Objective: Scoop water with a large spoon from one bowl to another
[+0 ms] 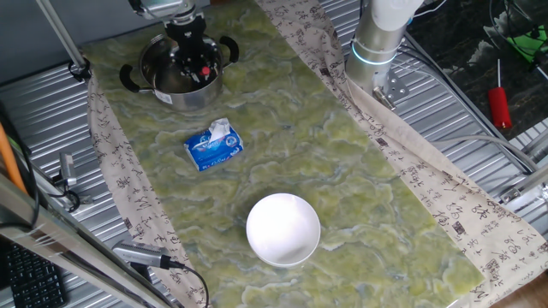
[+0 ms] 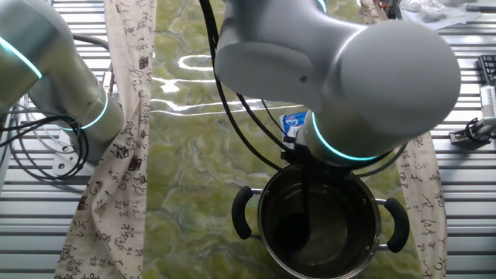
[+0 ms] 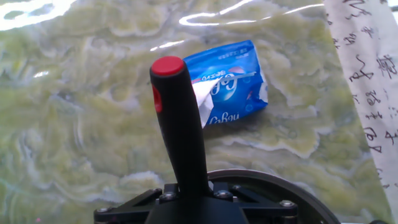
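Observation:
The steel pot (image 1: 193,96) with two black handles stands at the far left of the green mat. My gripper (image 1: 193,62) hangs right over it, shut on the handle of the black ladle (image 3: 180,130). In the hand view the handle rises from between the jaws (image 3: 186,208) to its red tip (image 3: 168,65), with the pot's rim (image 3: 273,180) below. In the other fixed view the ladle's scoop (image 2: 297,230) is down inside the pot (image 2: 262,213). The white bowl (image 1: 283,228) stands empty-looking at the near end of the mat, far from the gripper.
A blue tissue pack (image 1: 214,145) lies on the mat between pot and bowl; it also shows in the hand view (image 3: 233,87). The robot base (image 1: 377,43) stands at the mat's right edge. A red-handled screwdriver (image 1: 499,103) lies far right, off the mat.

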